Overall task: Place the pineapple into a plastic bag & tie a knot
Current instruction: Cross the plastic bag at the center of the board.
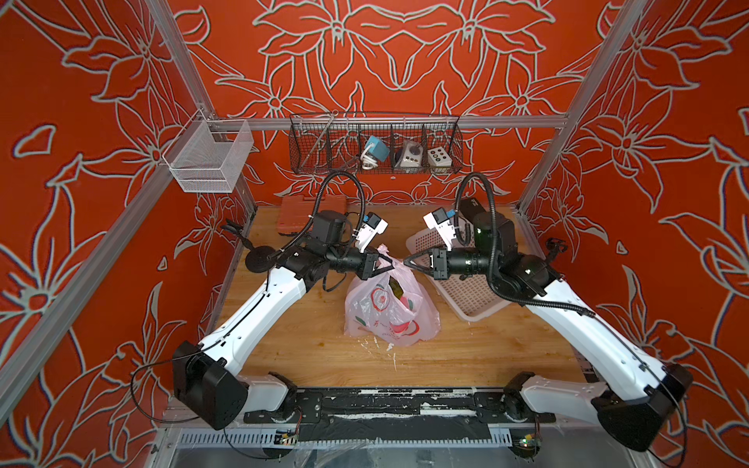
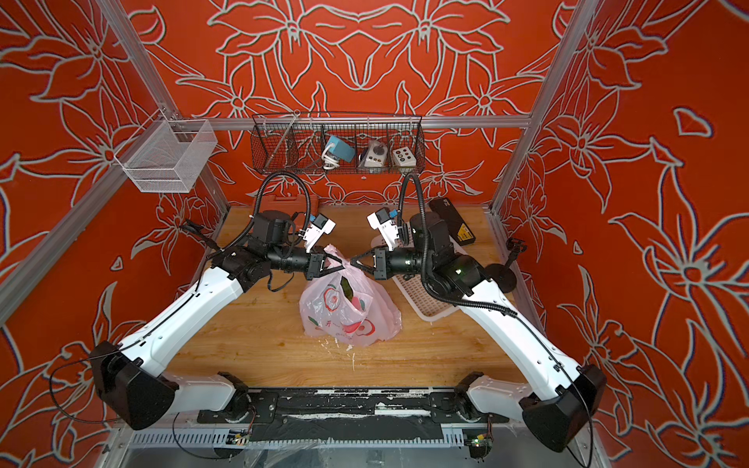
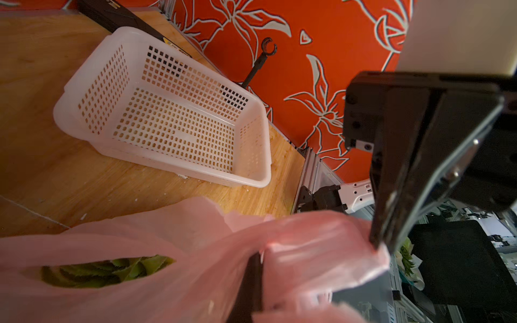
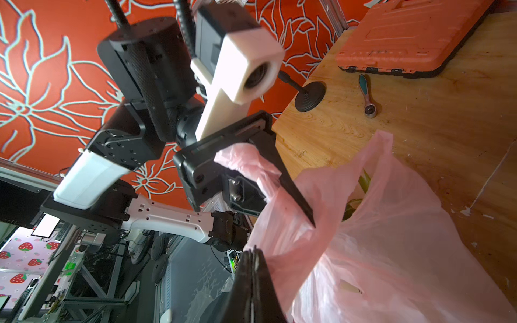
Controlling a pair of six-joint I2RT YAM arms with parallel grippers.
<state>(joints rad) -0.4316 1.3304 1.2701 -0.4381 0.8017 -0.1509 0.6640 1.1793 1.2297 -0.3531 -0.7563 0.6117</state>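
The pale-pink plastic bag stands mid-table in both top views, red peach prints facing the front. The pineapple sits inside; its green leaves show through the bag's mouth. My left gripper is shut on one handle, with pink film wrapped round its fingers. Facing it from the other side, my right gripper is shut on the other handle. Both sets of tips nearly meet above the bag. A knot is not in view.
A white perforated basket lies right of the bag under the right arm. An orange tool case and a ratchet lie at the back left, a black box at the back right. A wire rack hangs on the rear rail.
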